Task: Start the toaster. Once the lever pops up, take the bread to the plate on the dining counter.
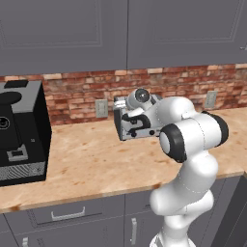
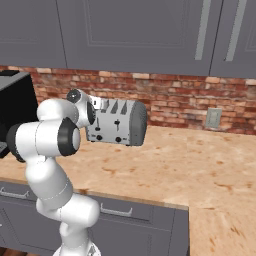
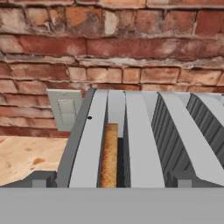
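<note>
Early in the task, by the look of it: boxy silver-grey metal toaster (image 2: 118,125) with four top slots standing on the mottled tan kitchen counter (image 2: 200,165) before the red brick backsplash (image 2: 175,97), left black lever down at the bottom of its front track, right one up near the top, a sign from these pictures that toasting has been started. Small tan-brown slice of bread (image 3: 109,155) with darker crust seated upright on edge in the slot nearest the toaster's left end, directly below and just ahead of the gripper in the hand view, top edge sunk below the slot mouth. Two-finger gripper (image 3: 112,181) hovering close above the toaster's top, fingers spread as wide as they go, holding nothing, dark tips (image 3: 39,180) showing far apart at either side of the slots. Slice's long axis running away from the tool toward the brick wall, along the slot; thin edge turned up toward the hand, broad faces flat against the slot walls. Toaster's own long axis lying across the counter, roughly parallel to the wall, lever face turned out toward the robot. Still left, apparently: waiting for the pressed lever to rise, lifting the slice out, carrying it off to the plate on the dining counter. Grey wall outlet (image 3: 64,109) just beyond the toaster's left end.
</note>
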You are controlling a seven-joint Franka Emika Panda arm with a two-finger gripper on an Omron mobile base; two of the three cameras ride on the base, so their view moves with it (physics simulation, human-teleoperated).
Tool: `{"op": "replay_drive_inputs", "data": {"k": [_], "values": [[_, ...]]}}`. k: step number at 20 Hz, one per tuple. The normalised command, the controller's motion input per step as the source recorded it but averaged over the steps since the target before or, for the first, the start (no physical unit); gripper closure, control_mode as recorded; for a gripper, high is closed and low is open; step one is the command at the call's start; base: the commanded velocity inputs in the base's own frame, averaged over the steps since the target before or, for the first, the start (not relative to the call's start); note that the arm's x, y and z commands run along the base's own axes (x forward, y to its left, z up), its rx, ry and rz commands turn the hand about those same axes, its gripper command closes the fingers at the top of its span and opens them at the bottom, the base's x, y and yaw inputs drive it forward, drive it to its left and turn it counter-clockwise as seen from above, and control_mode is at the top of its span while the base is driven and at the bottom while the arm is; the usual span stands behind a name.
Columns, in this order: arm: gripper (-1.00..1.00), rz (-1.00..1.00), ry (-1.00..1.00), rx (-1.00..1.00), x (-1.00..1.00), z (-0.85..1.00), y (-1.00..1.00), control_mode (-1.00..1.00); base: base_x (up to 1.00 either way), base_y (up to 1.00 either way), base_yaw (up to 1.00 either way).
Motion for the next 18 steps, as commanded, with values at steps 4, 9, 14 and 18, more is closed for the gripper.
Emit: {"op": "replay_drive_inputs", "data": {"k": [4,9,14,18], "values": [[-1.0,0.0,0.0,0.0,0.0,0.0,0.0,-1.0,0.0,0.0,0.0],[-1.0,0.0,0.0,0.0,0.0,0.0,0.0,-1.0,0.0,0.0,0.0],[-1.0,0.0,0.0,0.0,0.0,0.0,0.0,-1.0,0.0,0.0,0.0],[-1.0,0.0,0.0,0.0,0.0,0.0,0.0,-1.0,0.0,0.0,0.0]]}}
